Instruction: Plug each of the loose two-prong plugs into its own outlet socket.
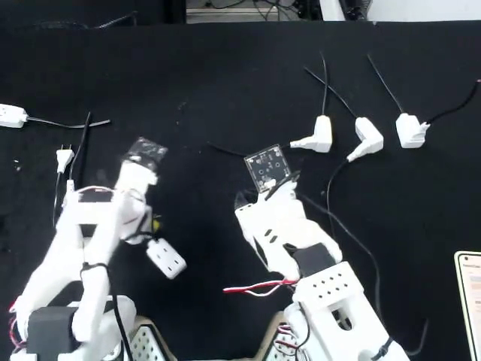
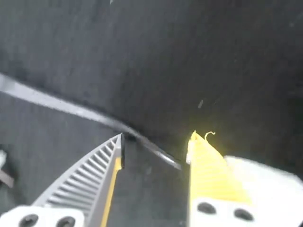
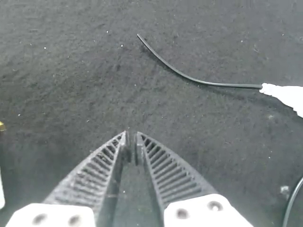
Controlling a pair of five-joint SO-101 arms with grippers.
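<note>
Outlet block, white, rectangular and plastic (image 1: 167,258), is seen nearest the arm bases, lying on the black cloth-covered table (image 1: 225,83) just beside the left arm. Left gripper (image 2: 154,141) is held low over the table with its jaws spread. A thin black cord (image 2: 71,109) is seen running across the gap between the ribbed fingertips (image 2: 108,158) (whether it is touched cannot be told). Right gripper (image 3: 131,139) is found near the middle of the table, jaws pressed together. Just beyond it a second black cord (image 3: 189,78) is laid out in a curve, joined to a white plug end (image 3: 284,93).

Further out on the left, a small white two-prong plug (image 1: 64,157) is spotted, prongs pointed away from the arms and a black lead trailing back. At the left edge, farther still, a white rectangular adapter (image 1: 10,114) is seen with a black lead of its own. Over on the far right, three white angled plastic plugs are lined up in a row: the left-hand plug (image 1: 320,134), the middle plug (image 1: 367,138) and the right-hand plug (image 1: 411,129). All are left lying loose, well apart from the outlet block.
</note>
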